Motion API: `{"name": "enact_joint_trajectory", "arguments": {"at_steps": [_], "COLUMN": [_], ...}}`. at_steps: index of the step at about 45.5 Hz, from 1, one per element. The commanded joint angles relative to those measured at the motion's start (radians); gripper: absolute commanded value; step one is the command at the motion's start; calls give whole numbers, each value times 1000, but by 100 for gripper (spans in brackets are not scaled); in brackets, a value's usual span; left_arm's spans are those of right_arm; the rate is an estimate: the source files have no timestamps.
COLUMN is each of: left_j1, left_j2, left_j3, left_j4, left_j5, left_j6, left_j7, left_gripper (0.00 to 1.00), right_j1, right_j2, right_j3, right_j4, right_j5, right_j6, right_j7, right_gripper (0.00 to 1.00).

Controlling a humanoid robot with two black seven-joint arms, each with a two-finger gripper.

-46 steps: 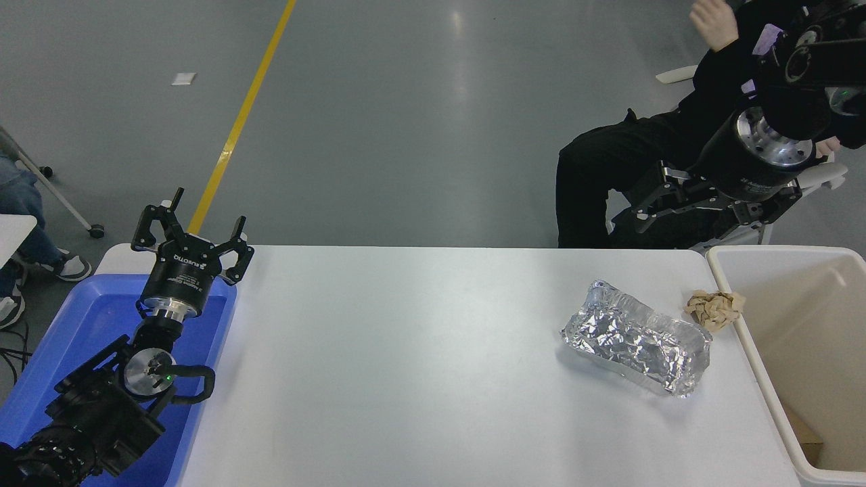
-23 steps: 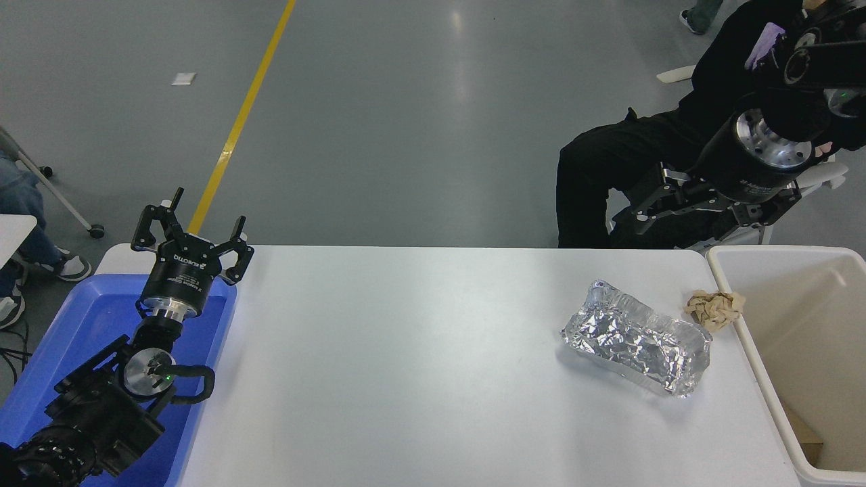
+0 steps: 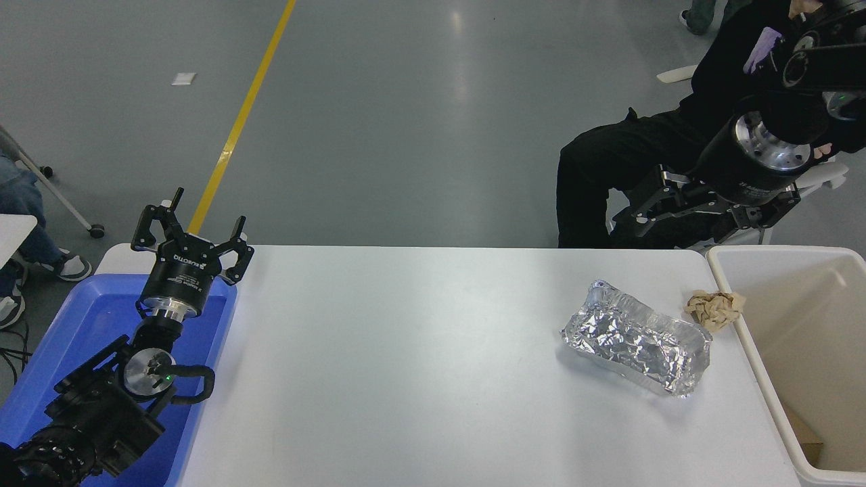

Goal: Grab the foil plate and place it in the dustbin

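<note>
Fingers of right gripper (image 3: 666, 206) spread, empty, foil plate (image 3: 637, 345) below them on tabletop (image 3: 406, 352); descend straight, pinch rim lightly.

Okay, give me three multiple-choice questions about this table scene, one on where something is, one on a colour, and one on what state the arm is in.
1. Where is the foil plate?
A. on the white table
B. in the dustbin
C. in the blue tray

2. What colour is the crumpled paper ball?
A. blue
B. tan
C. silver

3. What is the right gripper doing?
A. clamping the plate
B. resting inside the dustbin
C. raised beyond the table's far edge, holding nothing

Answers: 1 A, the plate lies on the tabletop; 2 B, it is tan; 3 C, its open fingers hold nothing.
</note>
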Motion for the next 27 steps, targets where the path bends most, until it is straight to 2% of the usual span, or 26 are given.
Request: {"name": "enact_joint_trajectory", "arguments": {"at_steps": [1, 14, 22, 27], "left_j1": [0, 0, 0, 0], "left_j2": [0, 0, 0, 0], "left_j3": [0, 0, 0, 0], "left_j4": [0, 0, 0, 0], "left_j5": [-1, -1, -1, -1], "left_j6": [0, 0, 0, 0], "left_j7": [0, 0, 0, 0], "left_gripper": [98, 98, 98, 98], "right_j1": [-17, -53, -222, -345], "right_j2": [-3, -14, -36, -59], "right_j3": [-1, -15, -18, -27], "right_j4": [0, -2, -34, -74], "right_j5": [0, 3, 28, 55], "right_j6": [0, 0, -5, -280], "right_j7": [0, 0, -2, -2], "right_gripper": [100, 100, 100, 100]}}
